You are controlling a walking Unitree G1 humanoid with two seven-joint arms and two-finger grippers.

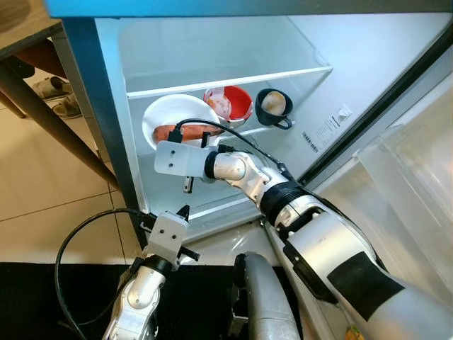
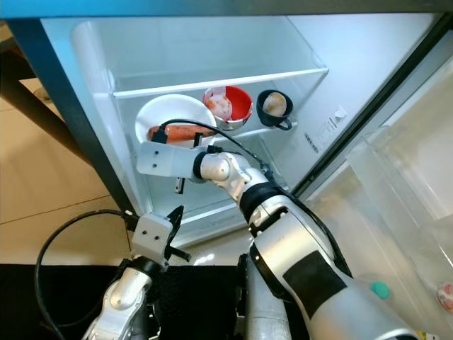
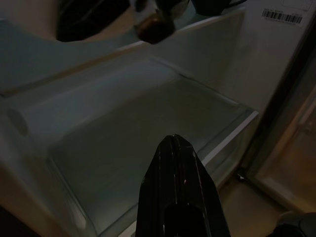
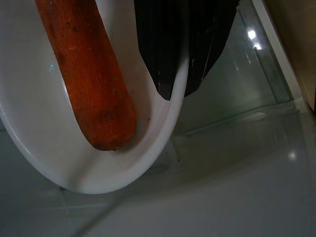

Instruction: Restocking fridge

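Inside the open fridge (image 1: 212, 49), a white plate (image 1: 170, 112) with a carrot (image 1: 197, 130) rests on the middle shelf. My right gripper (image 4: 173, 89) is shut on the plate's near rim; one black finger lies inside the plate beside the carrot (image 4: 84, 74). From the head, the right wrist block (image 1: 177, 157) covers the plate's front edge. My left gripper (image 1: 185, 211) hangs lower, in front of the bare bottom glass shelf (image 3: 148, 123), its fingers (image 3: 175, 163) pressed together on nothing.
A red bowl (image 1: 237, 103) and a dark mug (image 1: 274, 105) stand to the right of the plate on the same shelf. The fridge door (image 1: 403, 170) swings open at my right. A wooden table leg (image 1: 49, 120) and slippers (image 1: 60, 95) are at the left.
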